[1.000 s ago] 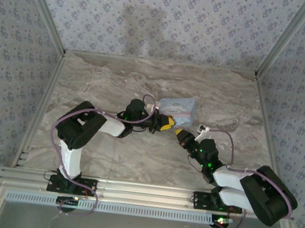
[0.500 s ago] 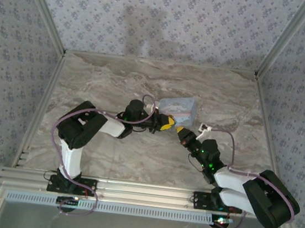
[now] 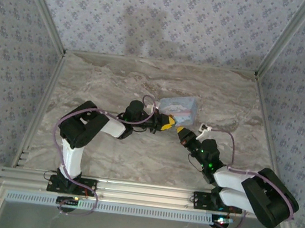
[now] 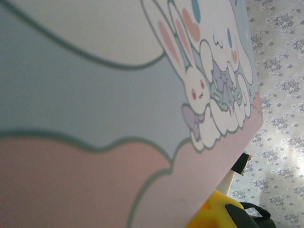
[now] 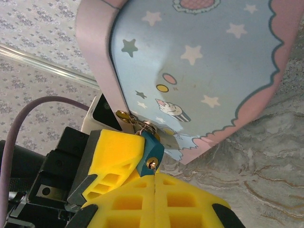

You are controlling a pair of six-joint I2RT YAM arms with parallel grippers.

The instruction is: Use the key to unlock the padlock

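The small teal padlock point(image 5: 151, 148) hangs off the latch of the light blue cartoon tin point(image 5: 199, 71), its gold keyhole facing me. My left gripper point(image 3: 166, 122) is shut on the padlock, one yellow finger point(image 5: 114, 152) pressed against its side. My right gripper point(image 5: 154, 183) is shut on the key, whose thin blade point(image 5: 154, 174) pokes out of the pads with its tip at the keyhole. From above, the right gripper point(image 3: 180, 132) meets the left one just in front of the tin point(image 3: 179, 105). In the left wrist view the tin's lid point(image 4: 118, 95) is very close, with a yellow fingertip point(image 4: 213, 214) below it.
A small white camera sits on the right arm to the right of the tin. Patterned walls and metal frame rails point(image 3: 42, 106) close in the table. The left arm's purple cable point(image 5: 28, 114) loops near the tin.
The right gripper has edged slightly up and right. The left arm, the tin and the padlock have hardly moved.
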